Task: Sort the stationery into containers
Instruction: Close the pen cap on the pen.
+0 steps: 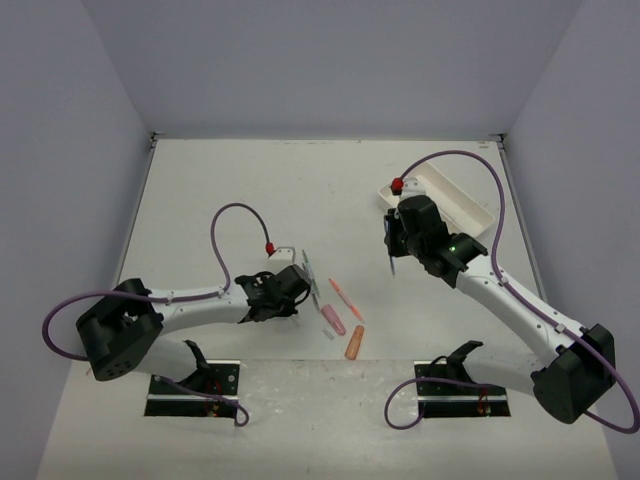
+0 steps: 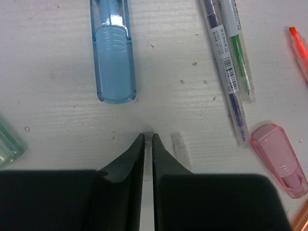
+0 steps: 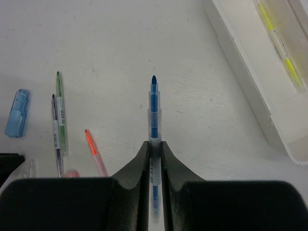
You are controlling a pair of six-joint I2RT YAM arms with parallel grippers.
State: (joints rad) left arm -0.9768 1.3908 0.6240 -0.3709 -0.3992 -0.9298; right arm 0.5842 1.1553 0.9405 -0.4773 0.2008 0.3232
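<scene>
Within the right hand [image 3: 154, 143], blue pen [image 3: 154, 103] (tip forward), tray [image 3: 255, 86] far right.

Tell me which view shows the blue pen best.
Right wrist: the blue pen fills the centre, clamped in the right gripper, tip exposed. Top external shows only a thin sliver; left wrist misses it.

Left black-and-white arm [image 1: 190, 305] lies low and stretched, left dark two-finger gripper [image 2: 148, 137] tipped down, jaws pinched to a sliver. Right arm [image 1: 505, 295] reaches forward, right gripper [image 3: 154, 144] clamped around a thin blue pen [image 3: 154, 103] poking ahead of its fingertips.
</scene>
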